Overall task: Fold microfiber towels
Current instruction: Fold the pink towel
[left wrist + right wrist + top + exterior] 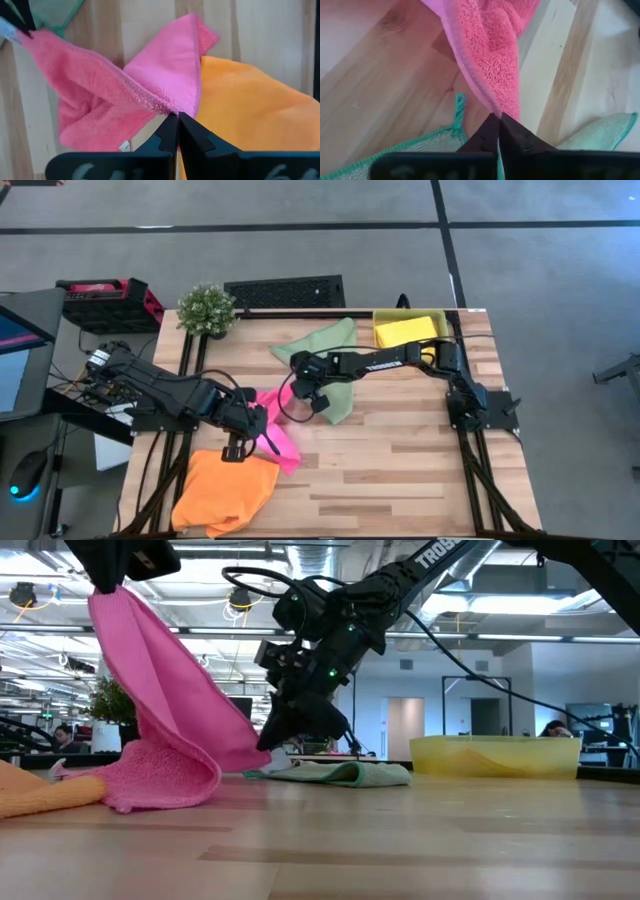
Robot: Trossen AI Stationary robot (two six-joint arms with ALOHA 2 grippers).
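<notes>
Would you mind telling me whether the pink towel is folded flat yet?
Not yet: the pink towel hangs lifted, pinched by the left tool and right tool, its lower part bunched on the table.

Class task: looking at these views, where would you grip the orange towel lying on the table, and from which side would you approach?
Pinch the orange towel at its bare corner by the table's front edge, coming straight down. It lies flat, and the pink towel overlaps its far edge.
</notes>
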